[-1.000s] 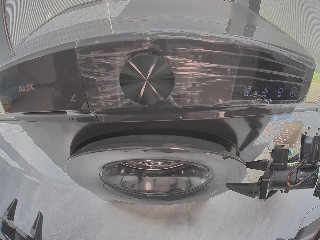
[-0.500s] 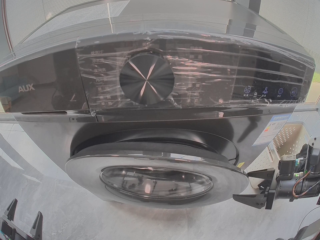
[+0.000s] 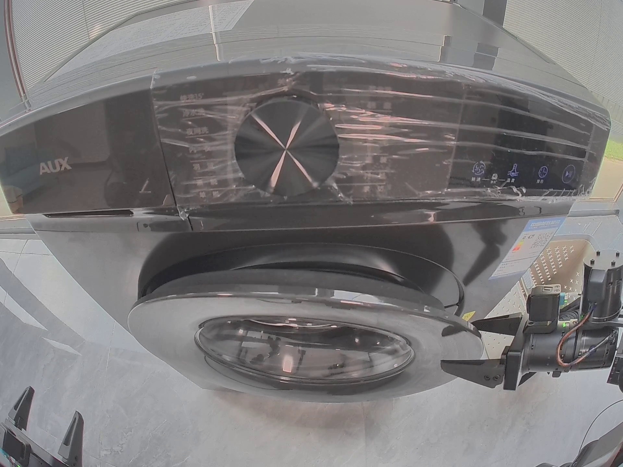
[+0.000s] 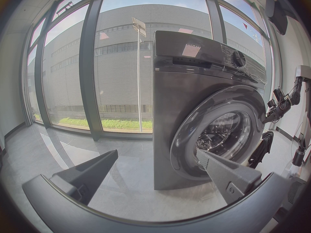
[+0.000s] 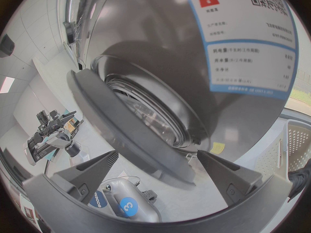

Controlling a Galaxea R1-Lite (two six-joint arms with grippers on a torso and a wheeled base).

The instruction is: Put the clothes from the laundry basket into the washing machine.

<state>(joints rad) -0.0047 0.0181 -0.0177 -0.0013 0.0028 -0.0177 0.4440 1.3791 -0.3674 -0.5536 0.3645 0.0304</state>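
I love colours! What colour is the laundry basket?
The laundry basket is creamy white with small holes, clearest in the right wrist view.

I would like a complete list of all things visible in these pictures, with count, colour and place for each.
dark grey front-loading washing machine: one, dark grey, on the floor before the windows
round door with glass window: one, dark grey, machine's front, slightly ajar
round dark metal dial: one, dark, top panel, under clear film
white and blue label sticker: one, machine's front, robot's right
small yellow sticker: one, yellow, beside the door opening
cream perforated plastic laundry basket: one, cream, right of the machine
black clothes: count unclear, black, at the basket
grey tiled floor: one, grey
tall windows: several, behind the machine
left gripper: one, black, open, low, apart from the machine
right gripper: one, black, open, astride the door's right edge
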